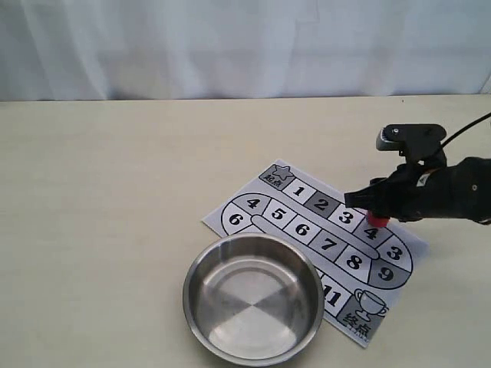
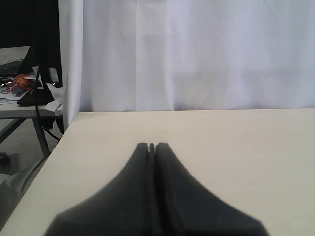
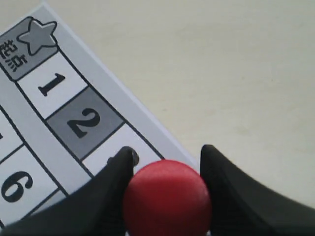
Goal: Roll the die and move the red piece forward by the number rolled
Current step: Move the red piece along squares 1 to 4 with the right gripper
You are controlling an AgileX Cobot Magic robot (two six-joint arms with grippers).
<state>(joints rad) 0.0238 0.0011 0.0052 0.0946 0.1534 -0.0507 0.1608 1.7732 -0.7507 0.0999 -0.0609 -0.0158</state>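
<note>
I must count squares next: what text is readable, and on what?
On the game board, from the star square:
"1"
"2"
"3"
"4", by the red piece
"3"
"9"
"8"
"7"
"6"
"5"
"4"
"6"
"11"
Characters on star square and trophy square: "起点" and "终点".
Squares behind the steel bowl: hidden.

Robot lab test bench. White curtain [image 1: 230, 46] hung as backdrop along far side of pale table [image 1: 100, 192]. Black robot arm [image 1: 453, 192], cable [image 1: 469, 126] trailing, extends in from right. Past table edge, side desk [image 2: 19, 109] cluttered with tangled cables [image 2: 17, 83].
</note>
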